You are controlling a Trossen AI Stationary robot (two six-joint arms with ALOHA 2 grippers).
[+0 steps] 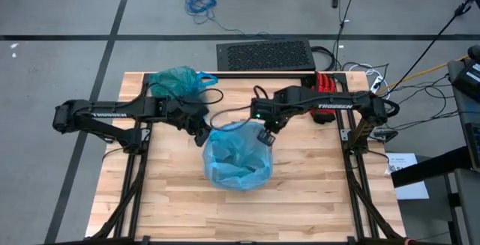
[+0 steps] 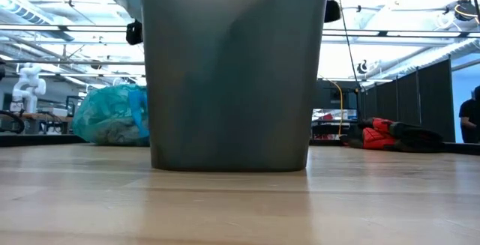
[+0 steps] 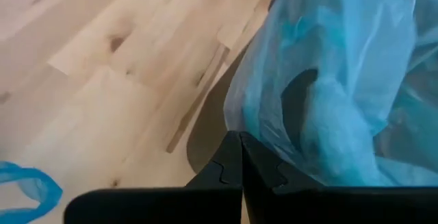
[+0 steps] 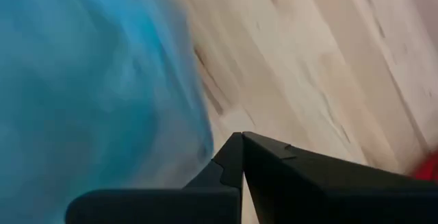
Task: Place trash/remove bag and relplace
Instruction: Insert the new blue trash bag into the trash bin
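A bin point(image 2: 232, 73) stands mid-table, lined with a pale sky-blue plastic bag point(image 1: 238, 159) that drapes over its rim. My left gripper point(image 1: 201, 134) is shut at the rim's far left; in its wrist view point(image 3: 239, 138) the sky-blue film point(image 3: 328, 59) lies just beside the tips. My right gripper point(image 1: 266, 136) is shut at the rim's far right, with the film point(image 4: 89, 87) beside it. The teal-green bag point(image 1: 176, 80), tied with a blue loop, rests on the table's far left; it also shows in the low view point(image 2: 112, 118). No trash scraps show. My left gripper comes slanting down at the sky-blue bag's rim edge point(image 3: 231, 118), which reaches its shut tips. I cannot tell whether film is pinched between them. My right gripper's shut tips stand beside the bag's edge point(image 4: 205, 142). I cannot tell whether they touch it.
A red glove point(image 1: 324, 84) lies at the table's far right, under my right arm. A black vented box point(image 1: 264, 55) stands beyond the far edge. The teal-green bag's blue loop point(image 3: 27, 186) lies beyond my left gripper. Bare wood lies in front of the bin.
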